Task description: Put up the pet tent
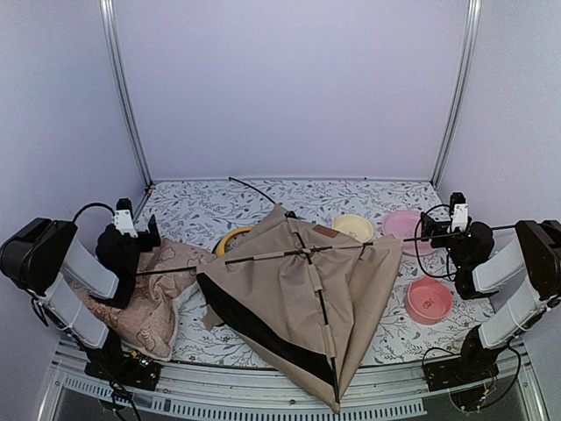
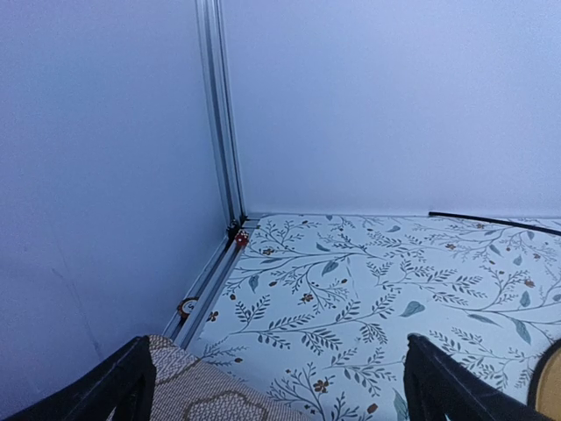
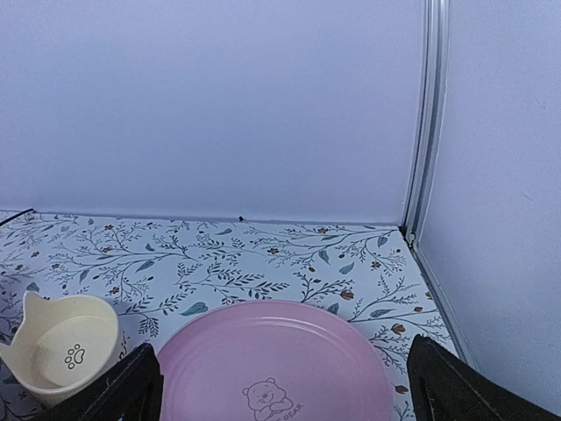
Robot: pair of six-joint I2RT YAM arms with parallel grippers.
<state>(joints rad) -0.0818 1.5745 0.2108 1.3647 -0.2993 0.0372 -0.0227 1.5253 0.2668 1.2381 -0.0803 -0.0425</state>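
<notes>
The pet tent (image 1: 289, 298) lies collapsed in the middle of the table, tan fabric with a dark lining showing at its front left. Thin black poles cross on top of it (image 1: 307, 251), and one runs out to both sides. Another pole (image 2: 491, 219) arcs along the back. A brown label patch (image 1: 326, 231) sits near its far edge. My left gripper (image 1: 147, 233) hovers open at the left, over the cushion's far end, apart from the tent. My right gripper (image 1: 431, 230) hangs open at the right, above a pink plate. In both wrist views nothing sits between the fingers (image 2: 123, 386) (image 3: 456, 386).
A pinkish patterned cushion (image 1: 149, 298) (image 2: 206, 395) lies at the left. A yellow tray (image 1: 232, 239) peeks out behind the tent. A cream cat-ear bowl (image 1: 353, 228) (image 3: 61, 351), a pink plate (image 1: 403, 226) (image 3: 272, 360) and a pink bowl (image 1: 429, 300) stand at the right. Walls close three sides.
</notes>
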